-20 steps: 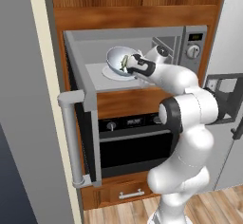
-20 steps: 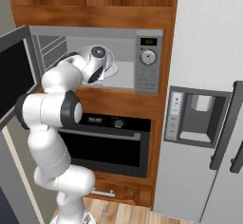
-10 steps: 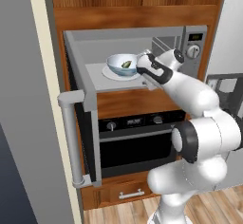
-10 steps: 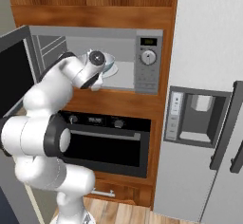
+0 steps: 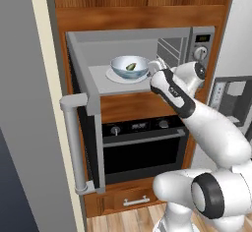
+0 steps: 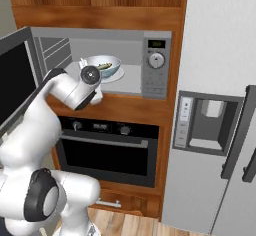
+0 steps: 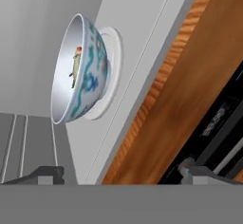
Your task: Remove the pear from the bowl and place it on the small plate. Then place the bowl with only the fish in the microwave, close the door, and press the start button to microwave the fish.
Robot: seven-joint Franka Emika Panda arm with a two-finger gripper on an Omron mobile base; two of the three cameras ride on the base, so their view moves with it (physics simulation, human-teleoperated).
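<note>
Bowl [image 5: 129, 67] holding the fish [image 5: 131, 67] rests on the microwave [image 6: 156, 66] turntable, while the door [image 5: 84, 128] stands open at nine o'clock of the empty, open hand [image 7: 121, 173].

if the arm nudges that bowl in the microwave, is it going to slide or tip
Probably slide: the bowl looks glossy and sits on a flat white disc that may turn. Tipping seems less likely, since it is wide and low. The fish inside is small and loose, so it may shift.
</note>
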